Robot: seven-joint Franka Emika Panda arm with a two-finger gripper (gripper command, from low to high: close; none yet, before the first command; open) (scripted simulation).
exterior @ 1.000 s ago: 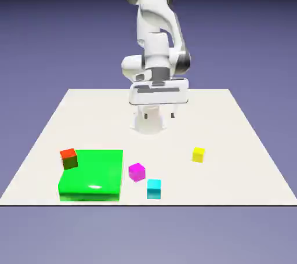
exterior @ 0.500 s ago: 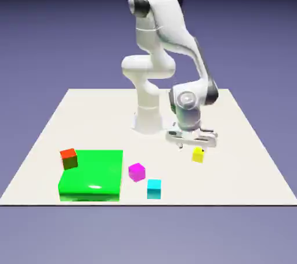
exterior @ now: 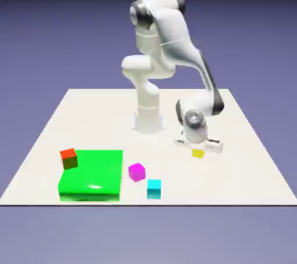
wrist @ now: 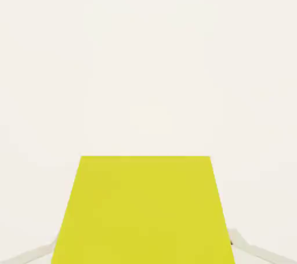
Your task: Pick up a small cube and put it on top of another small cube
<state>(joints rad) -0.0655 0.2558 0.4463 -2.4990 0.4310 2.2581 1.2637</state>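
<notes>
The small yellow cube (exterior: 198, 154) is held just above the white table (exterior: 243, 158), on the exterior view's right. My gripper (exterior: 198, 149) has come down right over it, fingers closed on its sides. In the hand view the yellow cube (wrist: 142, 210) fills the lower middle, large, with only pale slivers of the fingertips (wrist: 258, 251) showing at its lower corners. The other small cubes, a magenta cube (exterior: 136, 171) and a cyan cube (exterior: 154, 188), lie to the exterior view's left of it, close to each other near the front edge.
A large flat green block (exterior: 91, 176) lies at the front left, with a small red cube (exterior: 68, 157) at its far left corner. The robot's base (exterior: 148, 120) stands behind the cubes.
The arm swung from its raised pose down to the exterior view's right and lowered the gripper onto the yellow cube. The yellow cube has risen slightly; none of the other cubes has moved.
</notes>
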